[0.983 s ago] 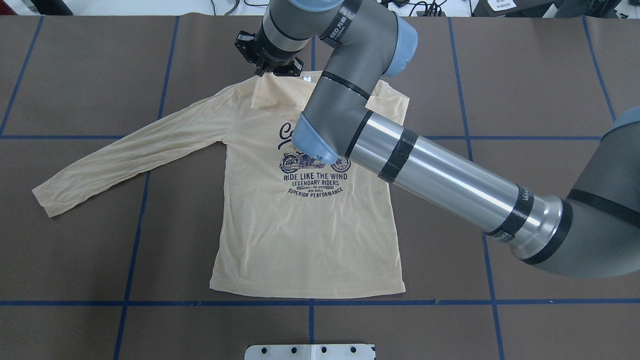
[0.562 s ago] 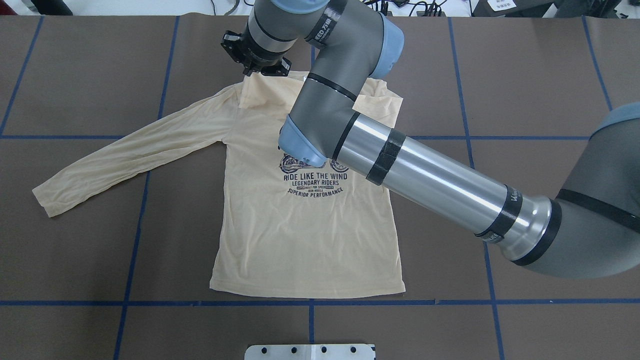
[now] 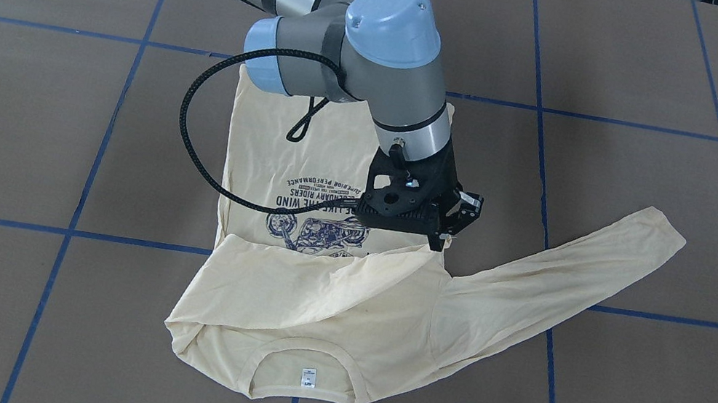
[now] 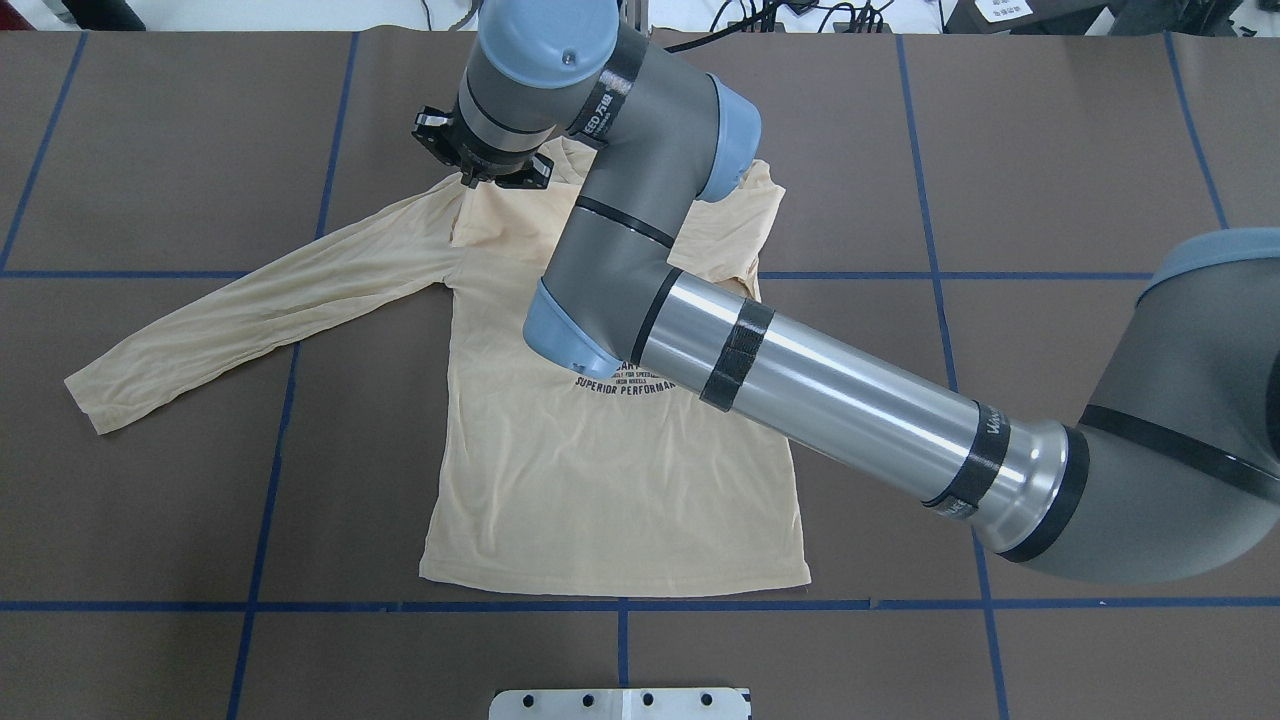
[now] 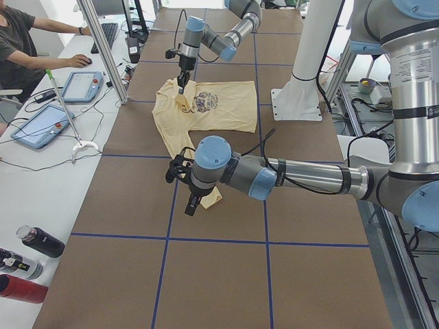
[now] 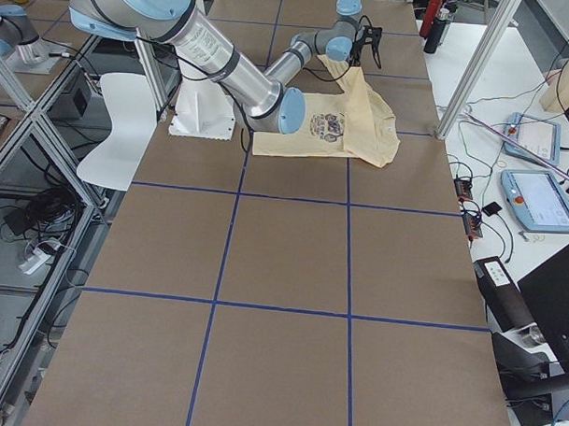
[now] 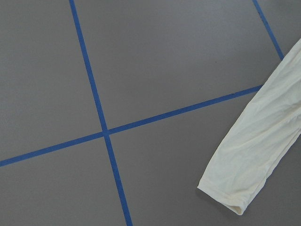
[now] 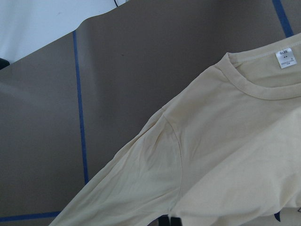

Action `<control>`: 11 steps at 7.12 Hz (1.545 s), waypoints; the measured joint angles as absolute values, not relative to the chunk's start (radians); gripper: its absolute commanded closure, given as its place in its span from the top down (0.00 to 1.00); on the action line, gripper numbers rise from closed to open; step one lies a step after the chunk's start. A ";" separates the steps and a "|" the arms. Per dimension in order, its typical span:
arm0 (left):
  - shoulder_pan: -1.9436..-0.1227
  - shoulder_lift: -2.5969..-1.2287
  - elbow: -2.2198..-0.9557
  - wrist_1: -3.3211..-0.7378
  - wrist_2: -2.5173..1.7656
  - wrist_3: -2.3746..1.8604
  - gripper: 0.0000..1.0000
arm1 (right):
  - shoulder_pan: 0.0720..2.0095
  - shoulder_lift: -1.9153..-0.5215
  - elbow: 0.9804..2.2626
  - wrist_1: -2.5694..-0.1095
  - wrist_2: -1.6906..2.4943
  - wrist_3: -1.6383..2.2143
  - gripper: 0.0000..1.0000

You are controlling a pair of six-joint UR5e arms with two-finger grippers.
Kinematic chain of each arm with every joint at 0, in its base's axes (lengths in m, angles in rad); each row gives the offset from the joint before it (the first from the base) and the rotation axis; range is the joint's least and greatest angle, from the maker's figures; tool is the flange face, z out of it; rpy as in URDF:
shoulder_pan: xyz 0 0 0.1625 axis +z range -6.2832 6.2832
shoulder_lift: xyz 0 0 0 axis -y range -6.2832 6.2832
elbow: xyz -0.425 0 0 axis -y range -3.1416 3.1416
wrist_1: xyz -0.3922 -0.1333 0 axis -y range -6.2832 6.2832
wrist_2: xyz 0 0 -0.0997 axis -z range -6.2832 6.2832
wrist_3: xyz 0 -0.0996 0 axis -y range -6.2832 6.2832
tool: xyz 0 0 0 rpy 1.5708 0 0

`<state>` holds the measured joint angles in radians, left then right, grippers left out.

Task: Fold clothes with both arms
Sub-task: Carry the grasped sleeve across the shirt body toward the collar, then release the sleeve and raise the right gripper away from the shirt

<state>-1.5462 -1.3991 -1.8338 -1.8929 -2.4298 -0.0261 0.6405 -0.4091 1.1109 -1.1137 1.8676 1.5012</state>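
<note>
The cream-yellow shirt lies print-up on the brown table, hem toward the robot. Its one sleeve is folded over the chest; the other sleeve lies stretched out flat. The white neck label shows at the collar. My right gripper reaches across the shirt and is shut on the edge of the folded sleeve, holding it just above the shoulder. My left gripper hovers over the outstretched sleeve's cuff. It is open.
Blue tape lines grid the table. The white robot base plate sits at the near edge. An operator, tablets and bottles are on a side bench beyond the table.
My right gripper has moved left across the shirt's top with the sleeve cloth in it. The fold now reaches the other shoulder, and the arm covers more of the print.
</note>
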 measured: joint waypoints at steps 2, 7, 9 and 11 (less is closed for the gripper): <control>-1.546 -1.399 -1.833 -1.893 -2.430 -0.026 1.00 | 0.639 -0.380 1.044 -1.088 1.843 1.502 0.73; -1.531 -1.407 -1.835 -1.919 -2.429 -0.066 1.00 | 0.639 -0.314 0.962 -1.003 1.837 1.548 0.97; -1.431 -1.429 -1.823 -2.030 -2.405 -0.276 1.00 | 0.659 -0.467 1.149 -1.045 1.879 1.595 0.96; -1.309 -1.434 -1.763 -2.185 -2.299 -0.444 0.96 | 0.701 -0.699 1.392 -1.120 1.953 1.597 0.94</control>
